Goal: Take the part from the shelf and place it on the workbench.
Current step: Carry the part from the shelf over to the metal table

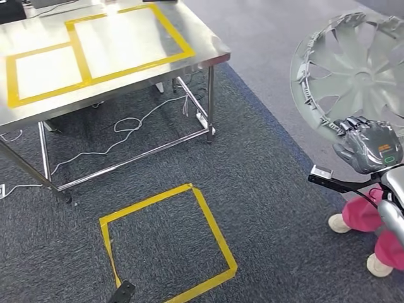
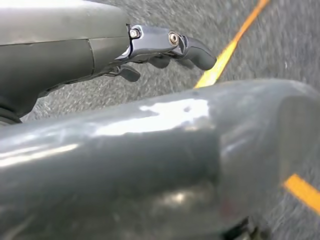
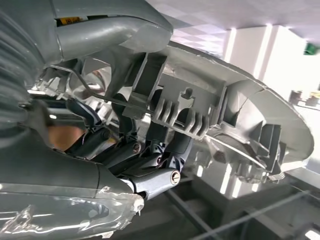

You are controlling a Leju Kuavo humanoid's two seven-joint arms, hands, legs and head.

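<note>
We've got the part (image 1: pixel 355 69) gripped by its rim in our right hand (image 1: pixel 367 144), held high, well right of the bench (image 1: pixel 204 53). Left hand (image 2: pixel 166 47) hangs loose, holding nothing. Rim-only grip, so it could easily twist out mid-walk.

Part (image 1: pixel 352 69): silver-grey, radial vane pattern.
Right hand (image 1: pixel 369 144): dark grey, orange label.
Worktop (image 1: pixel 209 47): bare steel, yellow tape rectangles.
Floor tape (image 1: pixel 214 230): yellow square outline.
Carpet (image 1: pixel 267 208): dark blue-grey, speckled.
Cable (image 1: pixel 129 126): white.
</note>
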